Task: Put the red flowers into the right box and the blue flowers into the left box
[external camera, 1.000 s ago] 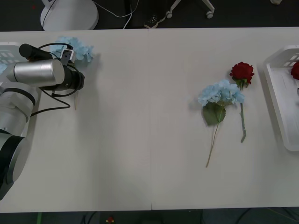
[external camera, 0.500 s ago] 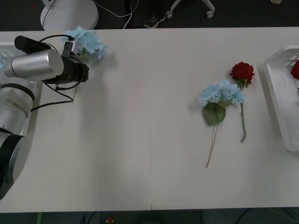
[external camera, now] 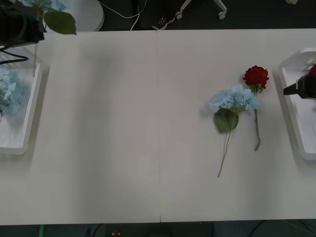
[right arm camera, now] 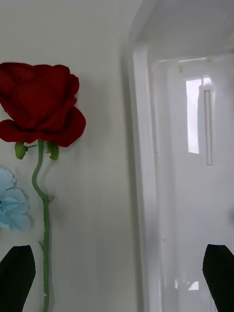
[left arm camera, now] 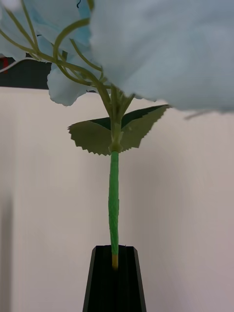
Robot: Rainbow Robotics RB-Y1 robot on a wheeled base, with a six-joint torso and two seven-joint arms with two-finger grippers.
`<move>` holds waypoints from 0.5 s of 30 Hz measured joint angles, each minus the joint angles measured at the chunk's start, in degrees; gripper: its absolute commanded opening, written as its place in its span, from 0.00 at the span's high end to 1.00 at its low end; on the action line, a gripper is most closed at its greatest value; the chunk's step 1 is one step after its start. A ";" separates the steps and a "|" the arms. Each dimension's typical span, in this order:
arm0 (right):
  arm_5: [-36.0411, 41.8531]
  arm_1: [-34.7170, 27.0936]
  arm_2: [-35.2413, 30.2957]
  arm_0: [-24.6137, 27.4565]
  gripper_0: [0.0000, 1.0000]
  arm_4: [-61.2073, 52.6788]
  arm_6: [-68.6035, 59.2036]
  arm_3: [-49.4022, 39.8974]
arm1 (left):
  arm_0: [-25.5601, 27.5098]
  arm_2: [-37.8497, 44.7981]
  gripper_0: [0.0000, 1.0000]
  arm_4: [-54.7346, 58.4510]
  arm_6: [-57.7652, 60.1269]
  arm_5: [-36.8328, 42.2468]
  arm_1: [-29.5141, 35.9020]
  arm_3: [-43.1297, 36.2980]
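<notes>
Found left gripper [left arm camera: 115,253] clenched on the stem end of a held blue flower [left arm camera: 161,48], raised at the table's far left corner, just beyond the left box [external camera: 19,144]. Judged step in hand: dropping that bloom into the left box. To do it well: bring head and stem wholly inside the rim, lay the stem along the tray's length, lower before letting go, avoid crushing the boxed blue flower [external camera: 7,93].

Found right gripper [right arm camera: 117,278] spread wide and empty, over the left rim of the right box [external camera: 296,118], close to the loose red flower [external camera: 256,75].

Counted blue flowers: three (held, boxed, and a loose blue flower [external camera: 233,98] on the table [external camera: 123,123], touching the loose red flower). Counted red flowers: two, including a boxed red flower [external camera: 312,74]. Counted boxes: two.
</notes>
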 measured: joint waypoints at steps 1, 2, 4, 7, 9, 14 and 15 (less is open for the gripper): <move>-0.42 0.68 0.48 -0.03 0.00 0.33 -1.24 0.00 | 0.66 0.65 1.00 1.26 0.00 0.64 2.05 -0.90; -0.74 1.37 0.71 -0.03 0.00 0.76 -2.48 0.01 | 1.49 1.43 1.00 2.72 0.00 1.24 3.97 -1.74; -1.12 2.83 0.76 -0.08 0.00 1.58 -3.76 0.02 | 3.45 3.52 1.00 4.63 0.00 1.79 7.22 -3.01; -2.29 5.05 0.77 -0.08 0.00 2.67 -3.79 0.06 | 7.13 7.90 1.00 5.31 -0.01 1.71 10.74 -3.93; -3.35 6.42 0.79 -0.09 0.00 3.42 -3.80 0.07 | 10.03 10.41 1.00 5.29 -0.02 0.24 12.37 -4.00; -6.54 8.64 1.94 -0.22 0.00 5.06 -3.84 0.09 | 18.72 13.25 1.00 4.95 -1.37 -11.05 13.79 -4.02; -7.38 8.87 2.59 -0.31 0.00 5.47 -3.92 0.14 | 20.65 13.54 1.00 4.64 -2.48 -13.64 13.79 -4.02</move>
